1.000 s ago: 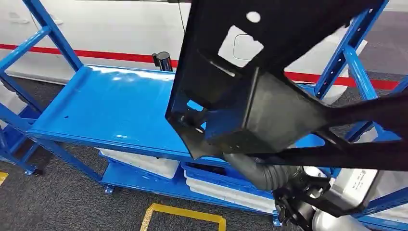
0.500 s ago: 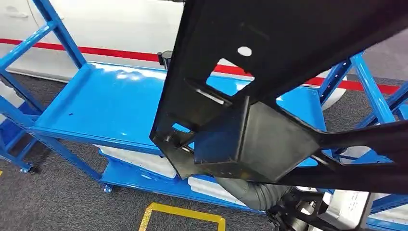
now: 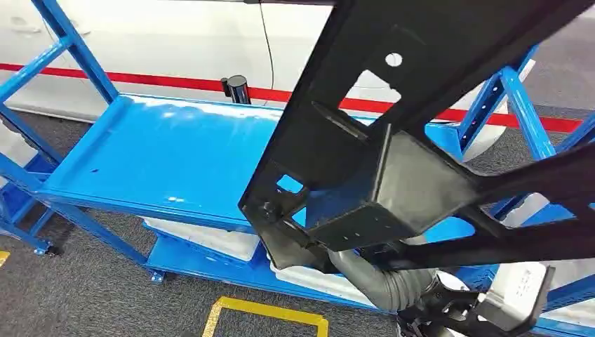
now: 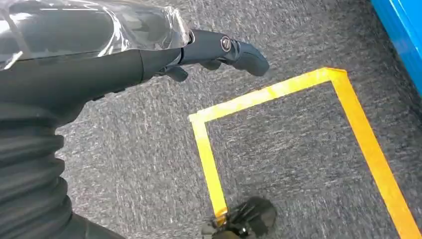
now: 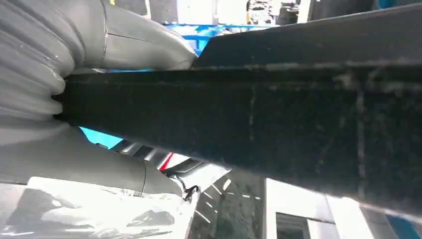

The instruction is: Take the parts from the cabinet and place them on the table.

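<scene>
A large black metal frame part [image 3: 393, 182] is lifted in front of me and hides much of the blue cabinet [image 3: 168, 154]. My right hand [image 3: 351, 270] grips it from underneath, with the grey ribbed cover below the part's box-shaped section. Close up, the part [image 5: 278, 114] runs across the right wrist view, with my right hand [image 5: 74, 99] wrapped around it and the thumb [image 5: 144, 50] lying over its edge. My left hand [image 4: 149, 55] hangs above the grey carpet and holds nothing, its dark fingers [image 4: 224, 47] stretched out.
The cabinet's top shelf is bare blue metal. White bins [image 3: 210, 239] sit on its lower shelf. Yellow floor tape [image 3: 266, 312] marks a rectangle on the carpet [image 4: 298, 164]. Blue uprights [image 3: 516, 98] stand at the right, and a white surface with a red stripe [image 3: 161, 81] lies behind.
The black part has swung up and to the right in my right hand, baring more of the shelf's middle. The whole picture shifted slightly, so the camera moved too.
</scene>
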Tool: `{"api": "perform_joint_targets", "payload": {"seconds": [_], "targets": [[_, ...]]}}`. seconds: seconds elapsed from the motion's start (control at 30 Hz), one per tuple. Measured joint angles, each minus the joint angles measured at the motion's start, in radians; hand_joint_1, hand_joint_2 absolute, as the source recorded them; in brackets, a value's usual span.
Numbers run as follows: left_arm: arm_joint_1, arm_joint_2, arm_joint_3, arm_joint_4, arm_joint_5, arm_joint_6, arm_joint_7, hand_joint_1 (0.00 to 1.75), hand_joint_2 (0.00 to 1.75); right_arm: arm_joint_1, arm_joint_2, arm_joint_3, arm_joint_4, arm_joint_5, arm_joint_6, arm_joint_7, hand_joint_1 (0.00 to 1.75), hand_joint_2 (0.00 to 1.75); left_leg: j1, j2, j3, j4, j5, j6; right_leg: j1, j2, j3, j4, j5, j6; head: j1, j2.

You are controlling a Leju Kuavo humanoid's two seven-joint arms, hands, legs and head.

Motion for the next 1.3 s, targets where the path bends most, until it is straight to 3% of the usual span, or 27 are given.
{"api": "perform_joint_targets", "payload": {"seconds": [0.07,0.1,0.13,0.17,0.23,0.27,0.3,0.43,0.47,0.5,0.53,0.6,0.63,0.67,0.7,0.8,0.83,0.97,1.0,1.03,1.13,1.17,1.2,1.27,1.3], "targets": [[0.003,0.000,-0.001,0.000,0.003,0.000,0.000,0.00,1.75,0.003,0.000,0.000,-0.001,0.002,0.000,0.000,1.75,1.75,0.000,0.000,-0.072,0.160,-0.070,-0.005,0.001,0.000,-0.004,0.001,0.001,-0.001,-0.001,0.000],[0.006,0.000,-0.001,0.000,0.008,0.000,0.000,0.00,1.75,0.005,0.001,0.000,-0.001,0.002,-0.001,-0.001,1.75,1.75,0.001,0.000,-0.101,0.222,-0.084,-0.006,0.002,0.000,-0.005,0.001,0.001,-0.002,-0.001,0.000],[0.009,0.000,-0.001,0.000,0.011,-0.001,0.002,0.00,1.75,0.005,0.002,0.000,-0.001,0.001,-0.001,-0.004,1.75,1.75,0.001,0.000,-0.103,0.226,-0.075,-0.007,0.002,0.000,-0.005,0.001,0.001,-0.002,-0.001,0.000],[0.010,0.000,-0.002,0.000,0.017,-0.001,0.003,0.00,1.75,0.004,0.003,-0.001,-0.001,-0.001,-0.001,-0.009,1.75,1.75,0.000,0.000,-0.082,0.184,-0.048,-0.006,0.002,0.000,-0.004,0.001,0.002,-0.002,-0.001,0.000],[0.009,0.000,-0.001,0.000,0.029,-0.001,0.003,0.00,1.75,-0.006,0.007,-0.001,-0.001,-0.007,0.000,-0.017,1.75,1.75,0.000,0.000,0.014,-0.007,0.041,0.002,0.002,0.000,0.000,0.001,0.002,-0.001,-0.001,0.000],[0.008,0.001,-0.001,0.000,0.033,-0.001,0.002,0.00,1.75,-0.012,0.011,-0.001,-0.001,-0.010,0.001,-0.020,1.75,1.75,-0.002,0.000,0.057,-0.094,0.068,0.009,0.002,0.000,0.001,0.000,0.003,0.000,-0.001,0.000],[0.007,0.002,-0.001,0.000,0.037,-0.001,0.000,0.00,1.75,-0.018,0.013,-0.001,0.000,-0.011,0.003,-0.023,1.75,1.75,-0.011,0.000,0.062,-0.116,0.064,0.012,0.010,0.000,-0.002,0.004,0.002,0.006,-0.001,0.000],[0.012,0.002,-0.001,0.000,0.050,-0.001,-0.007,0.00,1.75,-0.037,0.022,-0.001,0.007,-0.021,0.003,-0.026,1.75,1.75,-0.015,-0.001,0.054,-0.113,0.071,0.023,0.004,0.000,-0.003,-0.002,0.010,0.022,0.000,0.000],[0.011,0.002,-0.001,0.000,0.051,-0.001,-0.007,0.00,1.75,-0.043,0.025,-0.001,0.009,-0.022,0.003,-0.027,1.75,1.75,-0.009,-0.001,0.055,-0.122,0.079,0.033,0.008,0.001,-0.004,-0.001,0.010,0.028,0.000,0.000],[0.010,0.002,-0.001,0.000,0.052,-0.001,-0.008,0.00,1.75,-0.045,0.026,-0.001,0.010,-0.023,0.002,-0.028,1.75,1.75,-0.006,0.000,0.059,-0.125,0.086,0.038,0.002,0.000,-0.011,0.016,-0.007,0.031,-0.001,0.000],[0.009,0.002,-0.001,0.000,0.052,-0.002,-0.008,0.00,1.75,-0.048,0.026,-0.001,0.010,-0.024,0.002,-0.029,1.75,1.75,-0.004,0.001,0.057,-0.125,0.087,0.043,0.004,0.000,-0.031,0.065,-0.046,0.033,0.002,0.000],[0.011,0.002,0.000,0.000,0.054,-0.004,-0.008,0.00,1.75,-0.048,0.027,-0.001,0.014,-0.026,-0.001,-0.029,1.75,1.75,-0.005,0.001,0.053,-0.125,0.089,0.047,0.001,0.000,-0.101,0.232,-0.131,0.037,0.004,0.000],[0.012,0.002,0.000,0.000,0.054,-0.004,-0.008,0.00,1.75,-0.048,0.028,-0.001,0.017,-0.027,-0.002,-0.029,1.75,1.75,-0.005,0.001,0.051,-0.124,0.090,0.047,0.000,0.000,-0.131,0.304,-0.156,0.041,0.004,0.000],[0.013,0.002,-0.001,0.000,0.054,-0.004,-0.008,0.00,1.75,-0.048,0.029,-0.001,0.021,-0.031,-0.003,-0.029,1.75,1.75,-0.005,0.001,0.050,-0.124,0.091,0.047,-0.001,0.000,-0.137,0.325,-0.156,0.043,0.004,0.000],[0.014,0.002,-0.001,0.000,0.055,-0.004,-0.008,0.00,1.75,-0.048,0.029,-0.001,0.023,-0.034,-0.005,-0.029,1.75,1.75,-0.005,0.001,0.050,-0.124,0.091,0.046,-0.001,0.000,-0.121,0.302,-0.138,0.043,0.004,0.000],[0.014,0.000,-0.001,0.000,0.061,-0.005,-0.008,0.00,1.75,-0.049,0.029,-0.005,0.024,-0.043,-0.018,-0.029,1.75,1.75,-0.004,0.000,0.052,-0.119,0.091,0.042,-0.004,-0.001,0.025,0.036,-0.022,0.039,0.005,0.000],[0.013,0.000,0.000,0.000,0.063,-0.005,-0.009,0.00,1.75,-0.049,0.029,-0.005,0.024,-0.045,-0.022,-0.029,1.75,1.75,-0.013,0.003,0.049,-0.114,0.088,0.035,0.001,-0.002,0.038,-0.002,-0.033,0.037,0.005,0.000],[0.016,0.000,-0.001,0.000,0.063,-0.005,-0.010,0.00,1.75,-0.048,0.027,-0.010,0.024,-0.057,-0.032,-0.029,1.75,1.75,-0.009,0.012,0.041,-0.116,0.094,0.015,0.003,0.011,0.025,-0.003,-0.019,0.012,0.003,0.000],[0.017,0.000,-0.001,0.000,0.063,-0.005,-0.010,0.00,1.75,-0.049,0.028,-0.014,0.023,-0.059,-0.032,-0.029,1.75,1.75,-0.006,0.011,0.033,-0.104,0.079,0.010,-0.002,0.011,0.025,-0.007,-0.014,0.005,0.004,0.000],[0.016,-0.003,-0.001,0.000,0.063,-0.006,-0.010,0.00,1.75,-0.049,0.028,-0.017,0.023,-0.060,-0.034,-0.031,1.75,1.75,-0.005,0.010,0.018,-0.067,0.049,0.006,-0.002,0.013,0.024,-0.007,-0.012,0.002,0.000,0.000],[0.020,-0.003,-0.001,0.000,0.068,-0.006,-0.009,0.00,1.75,-0.045,0.027,-0.022,0.024,-0.064,-0.038,-0.033,1.75,1.75,-0.002,0.010,-0.094,0.195,-0.073,-0.005,0.001,0.023,0.013,-0.006,-0.007,-0.004,-0.002,0.000],[0.023,-0.003,-0.001,0.000,0.069,-0.006,-0.009,0.00,1.75,-0.042,0.027,-0.023,0.024,-0.066,-0.039,-0.034,1.75,1.75,-0.002,0.010,-0.109,0.230,-0.076,-0.004,0.001,0.030,0.011,-0.006,-0.005,-0.004,-0.002,0.000],[0.027,-0.003,-0.001,0.000,0.070,-0.006,-0.010,0.00,1.75,-0.039,0.027,-0.023,0.024,-0.068,-0.039,-0.035,1.75,1.75,-0.002,0.010,-0.098,0.210,-0.058,-0.004,0.001,0.037,0.010,-0.005,-0.003,-0.003,-0.002,0.000],[0.029,-0.003,-0.001,0.000,0.072,-0.006,-0.010,0.00,1.75,-0.038,0.027,-0.026,0.024,-0.071,-0.043,-0.038,1.75,1.75,-0.002,0.000,-0.016,0.055,0.021,0.000,0.001,0.056,0.010,-0.005,-0.001,0.001,-0.002,0.000],[0.029,-0.003,-0.001,0.000,0.074,-0.006,-0.010,0.00,1.75,-0.038,0.027,-0.029,0.023,-0.074,-0.043,-0.040,1.75,1.75,-0.001,-0.030,0.036,-0.050,0.065,0.005,0.000,0.066,0.011,-0.005,0.002,0.004,-0.002,0.000]]}}
